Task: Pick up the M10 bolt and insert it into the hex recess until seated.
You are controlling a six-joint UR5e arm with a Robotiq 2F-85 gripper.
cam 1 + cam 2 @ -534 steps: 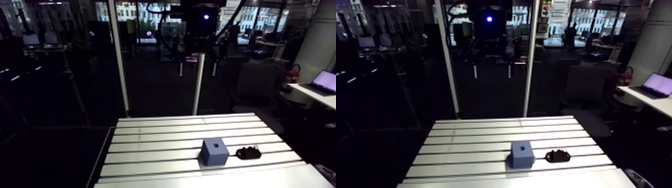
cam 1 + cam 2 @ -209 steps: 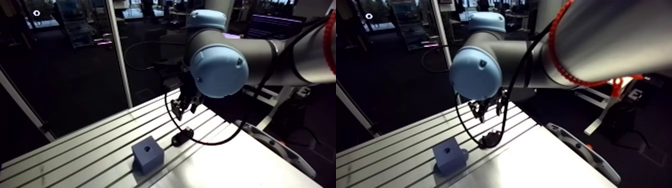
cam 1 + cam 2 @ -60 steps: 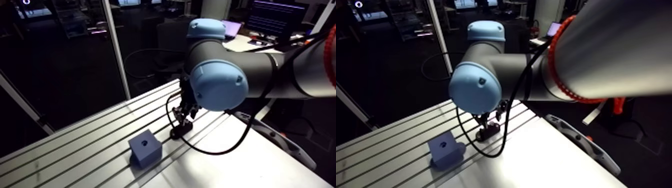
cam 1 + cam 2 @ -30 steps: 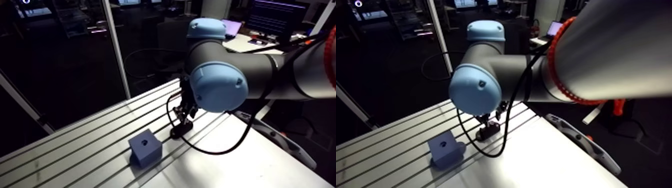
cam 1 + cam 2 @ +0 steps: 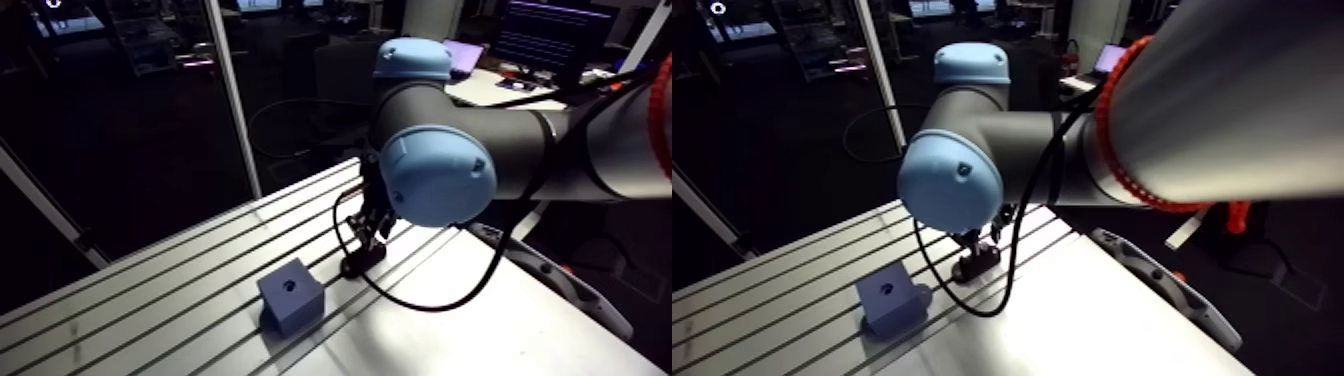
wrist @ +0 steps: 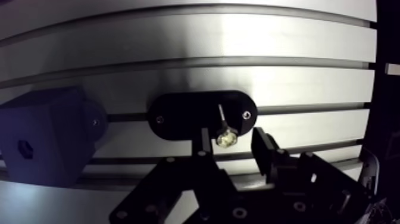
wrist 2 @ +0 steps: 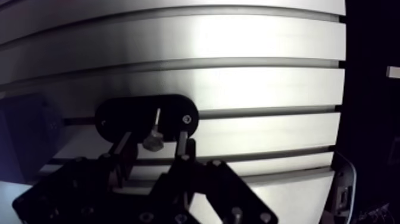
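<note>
You are watching the very beginning of the job: nothing is picked up yet and nothing is inserted. In the wrist view the fingers (image 6: 262,146) are standing apart, one on each side of the head of the M10 bolt (image 6: 225,137). The finger on the block's side is sitting very near the head, while the other one is leaving a clear gap, so I am judging that they are not pressing on it. The bolt is resting on the black holder (image 6: 178,116) just ahead of the fingers, with its thin shank pointing away from them. The blue block (image 6: 50,140) is sitting beside the fingers, close to the holder's end, and its hex recess (image 6: 22,148) is showing dark and unfilled. Holder and block are both lying on the slotted tabletop (image 6: 238,36). What is remaining, as I am reading it, is everything: closing on the head, lifting, carrying across to the block, lining up and pushing until seated. I am finding no brand, label or writing that can be read; the two small dots on the holder are looking like screws.
</note>
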